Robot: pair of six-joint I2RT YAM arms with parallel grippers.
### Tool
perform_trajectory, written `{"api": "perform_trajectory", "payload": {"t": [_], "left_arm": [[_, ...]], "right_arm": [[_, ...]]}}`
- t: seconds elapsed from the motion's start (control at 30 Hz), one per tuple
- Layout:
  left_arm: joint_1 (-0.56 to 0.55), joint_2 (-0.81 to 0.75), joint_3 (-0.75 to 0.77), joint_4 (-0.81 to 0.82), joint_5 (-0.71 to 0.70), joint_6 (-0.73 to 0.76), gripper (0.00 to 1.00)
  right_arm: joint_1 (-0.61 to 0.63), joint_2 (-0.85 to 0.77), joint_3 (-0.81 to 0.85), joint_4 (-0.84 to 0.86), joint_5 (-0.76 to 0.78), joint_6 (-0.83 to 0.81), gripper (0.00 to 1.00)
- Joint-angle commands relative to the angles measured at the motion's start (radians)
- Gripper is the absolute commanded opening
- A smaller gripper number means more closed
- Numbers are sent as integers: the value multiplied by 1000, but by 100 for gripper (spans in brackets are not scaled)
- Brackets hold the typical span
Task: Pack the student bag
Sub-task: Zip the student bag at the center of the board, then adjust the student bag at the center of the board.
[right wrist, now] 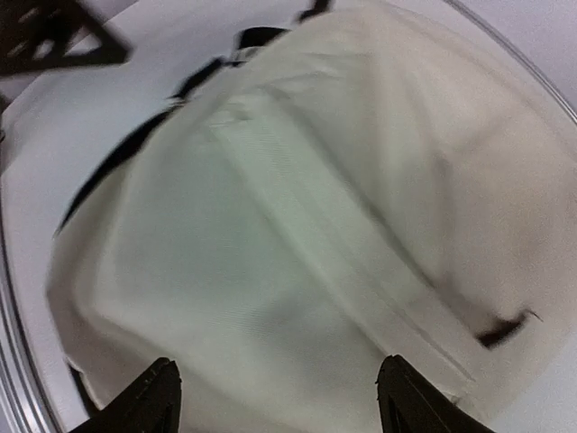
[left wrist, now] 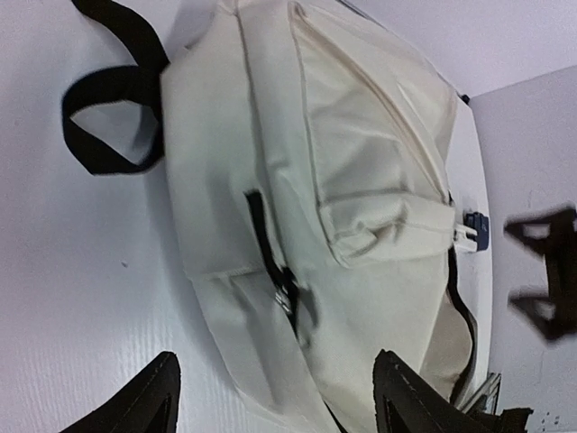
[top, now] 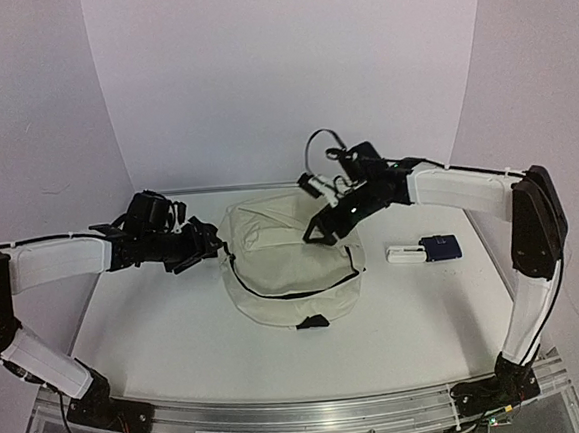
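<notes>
The white table (top: 138,329) is carrying everything. The cream bag (top: 288,267) is lying slumped in the middle of it, between the two grippers, with its black zipper line (top: 275,293) curving across the near side. I cannot tell from here whether that zipper is parted at all.

The left gripper (top: 204,245) is hanging at the bag's left edge with its fingers (left wrist: 153,401) spread wide and nothing between them. The right gripper (top: 323,232) is hovering over the bag's far right corner, its fingers (right wrist: 144,401) also standing apart and gripping nothing.

A black strap loop (left wrist: 108,117) is lying flat on the table beside the bag. A small blue-and-white item (top: 428,251) is waiting to the right, well apart from the bag.

I'd say the opening step is in hand, as nothing is looking packed yet. The next move is calling for one gripper to pin the soft fabric while the other pinches the little zipper pull (left wrist: 281,293), or the cloth will bunch.
</notes>
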Motion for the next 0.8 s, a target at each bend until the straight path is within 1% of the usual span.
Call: {"api": "perform_trajectory", "payload": {"t": [0.0,0.03,0.1,0.17,0.23,0.3,0.37,0.4,0.47,0.57,0.67,0.77], "left_arm": [[-95,-43,-76,-20,-60,-69,80],[-113,-44,-94,-10,-63,-85,83],[-142,-36,-112,10,-66,-102,85],[-164,-14,-123,37,-58,-116,84],[-181,20,-128,68,-34,-122,80],[-185,44,-127,82,-29,-130,70],[-186,62,-124,79,-40,-137,54],[-184,71,-118,73,-52,-138,48],[-177,92,-98,50,-66,-132,39],[-145,134,-62,30,-62,-111,30],[-69,183,-31,31,-8,-97,21],[5,223,9,38,27,-71,17]], "right_arm": [[-132,52,80,-27,-14,114,81],[-153,76,88,-27,-14,115,82],[-177,121,105,-31,-18,122,85],[-191,160,116,-33,-25,119,86],[-194,204,118,-38,-44,116,85],[-195,236,101,-42,-94,116,83],[-194,259,78,-46,-142,121,80],[-194,265,60,-47,-169,122,78],[-192,262,21,-47,-205,121,75],[-180,240,-41,-45,-253,112,71],[-129,204,-114,-39,-288,101,70],[-21,170,-172,-28,-287,82,70]]}}
